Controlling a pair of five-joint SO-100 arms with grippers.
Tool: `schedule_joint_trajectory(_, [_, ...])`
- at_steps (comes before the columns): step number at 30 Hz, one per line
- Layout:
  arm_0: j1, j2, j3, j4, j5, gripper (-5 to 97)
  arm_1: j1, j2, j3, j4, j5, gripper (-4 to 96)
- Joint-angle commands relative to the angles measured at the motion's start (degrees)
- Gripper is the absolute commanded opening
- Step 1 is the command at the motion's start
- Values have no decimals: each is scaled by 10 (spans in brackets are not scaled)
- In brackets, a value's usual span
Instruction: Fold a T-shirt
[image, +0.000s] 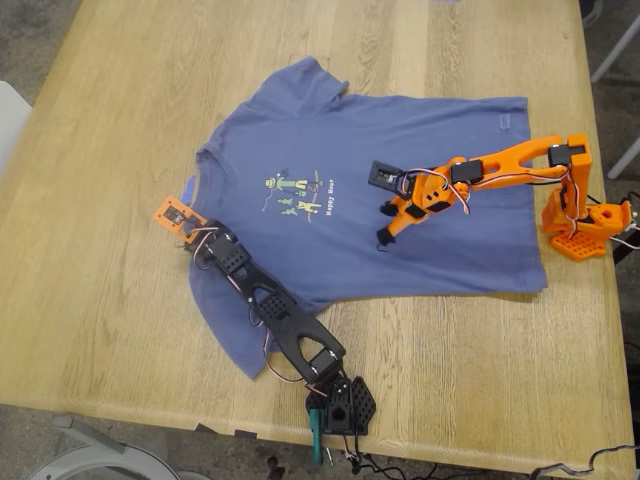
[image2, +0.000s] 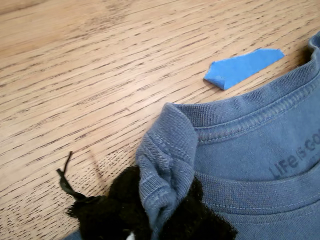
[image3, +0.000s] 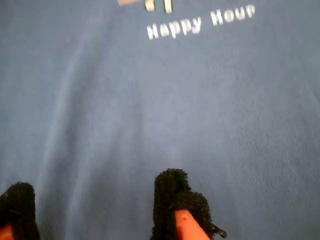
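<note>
On the light wooden table (image: 120, 250) lies the blue-purple printed cotton T-shirt (image: 420, 170), spread flat. My first gripper (image2: 165, 210) pinches its bunched collar — a blue tape scrap (image2: 242, 66) lies just beside. My second gripper (image3: 95, 207) hovers over the chest, jaws spread — nothing between them.

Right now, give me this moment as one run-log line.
T-shirt: flat on table, unfolded | first end effector: shut on collar, beside blue tape | second end effector: open over shirt below print
</note>
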Motion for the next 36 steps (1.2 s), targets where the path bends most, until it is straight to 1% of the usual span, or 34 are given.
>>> schedule_joint_trajectory(1, [0, 14, -25, 20, -9, 0, 5, 48, -21, 52, -4, 345])
schedule_joint_trajectory(5, [-3, 15, -25, 22, -8, 0, 11, 66, -35, 129, -7, 344])
schedule_joint_trajectory(7, [-2, 15, -25, 22, -8, 0, 14, 69, -36, 137, -7, 344])
schedule_joint_trajectory(10, [3, 17, -25, 22, -8, 0, 17, 65, -29, 109, -5, 344])
schedule_joint_trajectory(16, [14, 33, -25, 34, -8, 0, 25, 66, 40, 25, 19, 348])
schedule_joint_trajectory(25, [20, 45, -25, 47, -6, 0, 31, 48, 71, -47, 40, 387])
schedule_joint_trajectory(36, [38, 50, -25, 58, -6, 0, 26, 27, 114, -109, 46, 416])
